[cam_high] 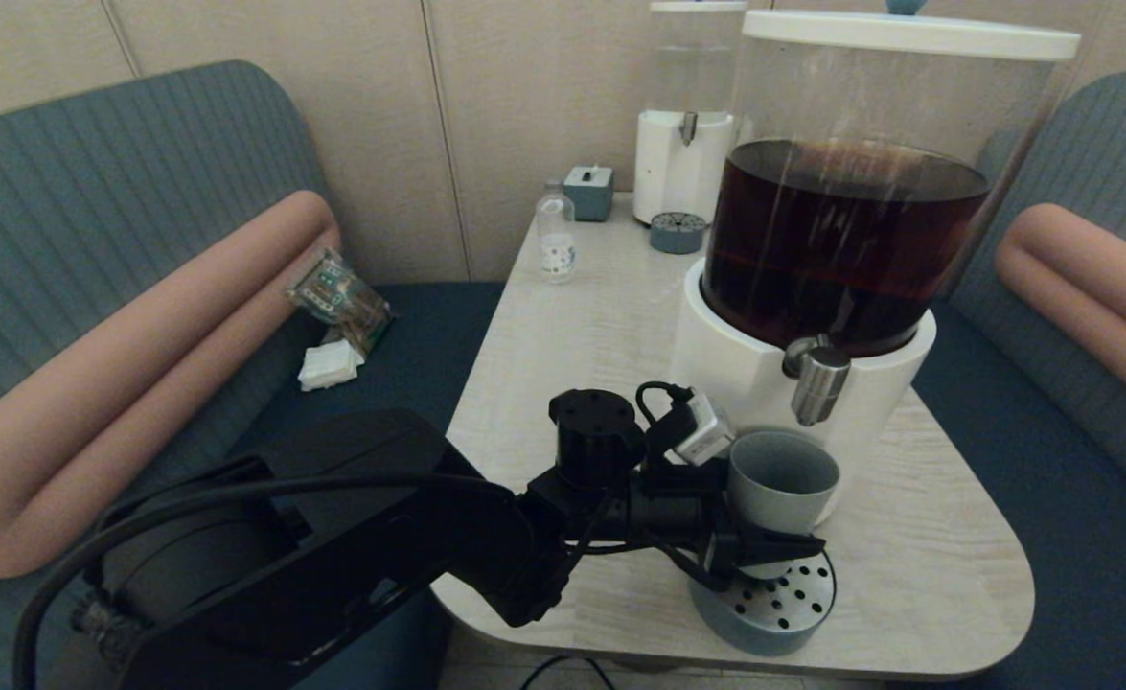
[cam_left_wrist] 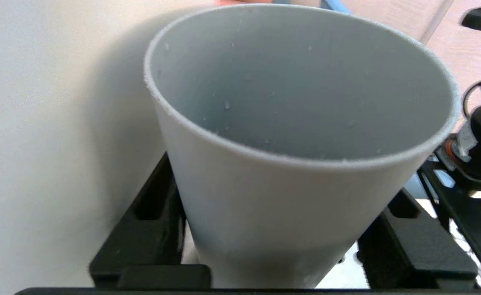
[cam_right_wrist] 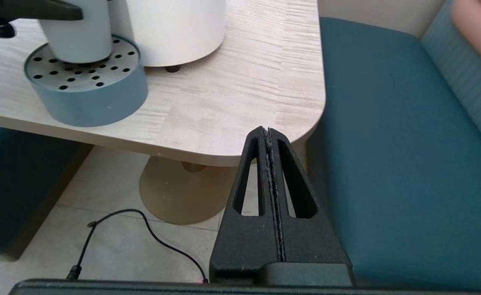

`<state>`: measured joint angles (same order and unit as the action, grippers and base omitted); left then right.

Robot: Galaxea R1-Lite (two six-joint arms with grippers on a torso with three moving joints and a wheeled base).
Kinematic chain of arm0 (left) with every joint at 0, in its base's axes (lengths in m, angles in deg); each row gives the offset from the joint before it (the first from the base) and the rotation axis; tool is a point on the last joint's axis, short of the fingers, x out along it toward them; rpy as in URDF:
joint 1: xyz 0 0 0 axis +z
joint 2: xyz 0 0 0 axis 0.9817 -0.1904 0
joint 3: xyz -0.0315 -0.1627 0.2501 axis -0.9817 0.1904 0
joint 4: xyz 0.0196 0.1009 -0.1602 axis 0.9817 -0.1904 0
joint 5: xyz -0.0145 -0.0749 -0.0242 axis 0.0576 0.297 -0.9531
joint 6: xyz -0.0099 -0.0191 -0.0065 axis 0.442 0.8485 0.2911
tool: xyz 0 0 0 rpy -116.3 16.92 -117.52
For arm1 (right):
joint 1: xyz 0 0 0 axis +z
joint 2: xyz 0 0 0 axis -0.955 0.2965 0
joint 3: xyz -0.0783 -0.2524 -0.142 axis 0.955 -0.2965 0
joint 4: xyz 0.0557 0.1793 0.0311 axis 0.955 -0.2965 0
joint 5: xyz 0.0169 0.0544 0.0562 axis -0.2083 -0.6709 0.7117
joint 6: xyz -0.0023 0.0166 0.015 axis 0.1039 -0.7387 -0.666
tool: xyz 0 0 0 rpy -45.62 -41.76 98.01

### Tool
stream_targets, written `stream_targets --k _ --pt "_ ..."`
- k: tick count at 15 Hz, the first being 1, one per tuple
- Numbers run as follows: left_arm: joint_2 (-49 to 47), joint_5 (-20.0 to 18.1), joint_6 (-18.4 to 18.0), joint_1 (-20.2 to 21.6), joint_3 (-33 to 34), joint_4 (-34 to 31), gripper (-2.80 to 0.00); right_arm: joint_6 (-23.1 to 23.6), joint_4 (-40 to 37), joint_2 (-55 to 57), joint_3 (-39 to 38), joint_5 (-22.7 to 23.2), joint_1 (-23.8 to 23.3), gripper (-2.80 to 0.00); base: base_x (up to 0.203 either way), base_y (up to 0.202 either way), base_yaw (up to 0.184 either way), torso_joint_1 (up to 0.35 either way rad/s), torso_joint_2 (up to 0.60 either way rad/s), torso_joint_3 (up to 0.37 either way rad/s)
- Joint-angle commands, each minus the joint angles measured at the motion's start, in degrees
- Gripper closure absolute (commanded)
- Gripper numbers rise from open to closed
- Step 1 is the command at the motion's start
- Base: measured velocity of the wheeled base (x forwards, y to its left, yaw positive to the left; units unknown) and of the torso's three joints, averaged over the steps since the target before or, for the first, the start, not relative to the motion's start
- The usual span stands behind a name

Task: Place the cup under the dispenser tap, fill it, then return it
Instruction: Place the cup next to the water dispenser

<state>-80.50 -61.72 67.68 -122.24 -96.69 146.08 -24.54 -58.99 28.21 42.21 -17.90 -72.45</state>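
Nearest to us, the right pincer [cam_right_wrist: 268, 130] hangs off the near corner of the bench [cam_right_wrist: 232, 106], above the floor beside the blue seat [cam_right_wrist: 391, 155]; its two fingers are pressed flat together with nothing between them. A black cable [cam_right_wrist: 142, 229] lies on the floor near the bench's pedestal [cam_right_wrist: 175, 196].

A little further in, our left arm reaches across the bench's near edge, and the left pincer [cam_high: 764, 554] has the cup [cam_high: 779, 484] clasped low on its wall, one finger on either side. In the left wrist view the cup [cam_left_wrist: 301, 164] fills the frame, upright and mouth up, the black fingers [cam_left_wrist: 142, 241] closed against its lower part; its inside shows only a few small droplets and no visible liquid. The cup stands over the round grey-blue drip tray [cam_high: 792, 604] with its perforated top, and the right wrist view shows its base resting on or just above that plate; we cannot tell which.

Just behind and above the cup's rim is the dispenser tap [cam_high: 819, 379], a short steel spout on the white base of the large dispenser [cam_high: 840, 240], whose clear tank holds dark brown liquid. The cup's mouth sits slightly nearer and left of the spout.

Further back stand a small clear bottle [cam_high: 556, 240], a small grey box [cam_high: 588, 192], a second drip tray [cam_high: 677, 232] and a smaller white dispenser [cam_high: 685, 144].
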Motion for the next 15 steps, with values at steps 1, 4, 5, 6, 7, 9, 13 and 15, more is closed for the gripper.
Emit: stream_targets --k 1,4,5,6,7,9,13,15 --pt "0.3 -0.3 0.0 0.0 0.0 0.4 0.00 0.1 0.0 0.0 -0.1 0.0 0.0 0.00 0.000 0.000 0.000 0.000 0.00 0.000" --pt "0.9 -0.1 -0.1 -0.1 0.7 0.6 0.00 0.1 0.0 0.0 0.0 0.0 0.0 0.00 0.000 0.000 0.000 0.000 0.00 0.000" --pt "1.5 -0.1 -0.2 -0.1 1.3 0.7 0.00 0.1 0.0 0.0 -0.1 0.0 0.0 0.00 0.000 0.000 0.000 0.000 0.00 0.000" --pt "2.4 -0.1 -0.3 -0.1 2.9 0.9 0.00 0.1 0.0 0.0 -0.1 0.0 0.0 0.00 0.000 0.000 0.000 0.000 0.00 0.000" --pt "3.3 -0.1 -0.4 -0.1 4.5 0.9 0.00 0.1 0.0 0.0 0.0 0.0 0.0 0.00 0.000 0.000 0.000 0.000 0.00 0.000" --pt "5.9 0.6 -1.4 0.1 9.1 1.0 0.00 0.1 0.0 0.0 -0.1 0.0 0.0 0.00 0.000 0.000 0.000 0.000 0.00 0.000" --pt "10.9 2.2 -2.7 2.4 15.9 2.4 0.00 0.1 0.0 0.0 0.0 0.0 0.0 0.00 0.000 0.000 0.000 0.000 0.00 0.000" --pt "12.0 5.2 -2.8 4.2 17.5 4.4 0.00 0.1 0.0 0.0 -0.1 0.0 0.0 0.00 0.000 0.000 0.000 0.000 0.00 0.000"
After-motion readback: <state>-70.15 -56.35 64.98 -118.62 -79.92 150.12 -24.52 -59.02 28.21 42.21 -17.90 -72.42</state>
